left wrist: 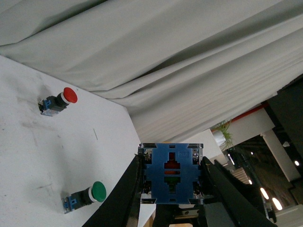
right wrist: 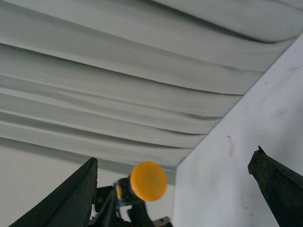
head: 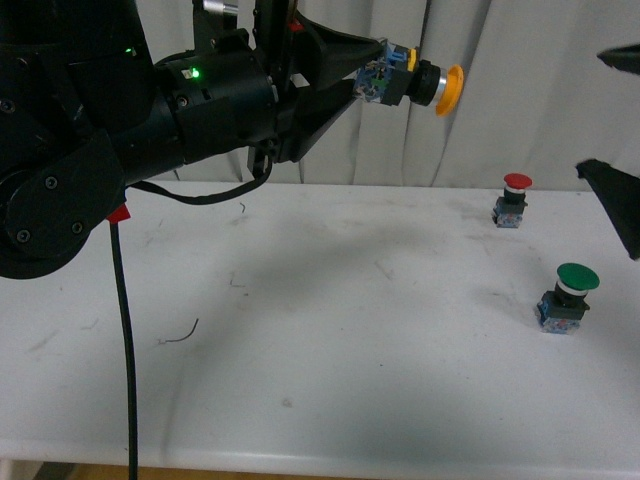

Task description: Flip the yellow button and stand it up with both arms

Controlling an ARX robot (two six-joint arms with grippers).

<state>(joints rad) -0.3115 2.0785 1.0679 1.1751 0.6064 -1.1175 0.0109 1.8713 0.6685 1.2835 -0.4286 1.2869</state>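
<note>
My left gripper (head: 372, 80) is shut on the blue base of the yellow button (head: 425, 82) and holds it high above the table, lying sideways with its yellow cap pointing right. In the left wrist view the blue base (left wrist: 172, 173) sits clamped between both fingers. My right gripper (head: 625, 130) is open at the right edge, its two black fingers well apart, facing the cap. In the right wrist view the yellow cap (right wrist: 148, 180) shows between the spread fingers (right wrist: 71, 198), not touched by them.
A red-capped button (head: 512, 199) stands on the white table (head: 330, 330) at the back right. A larger green-capped button (head: 567, 296) stands nearer on the right. A grey curtain hangs behind. A black cable (head: 125, 330) hangs at the left.
</note>
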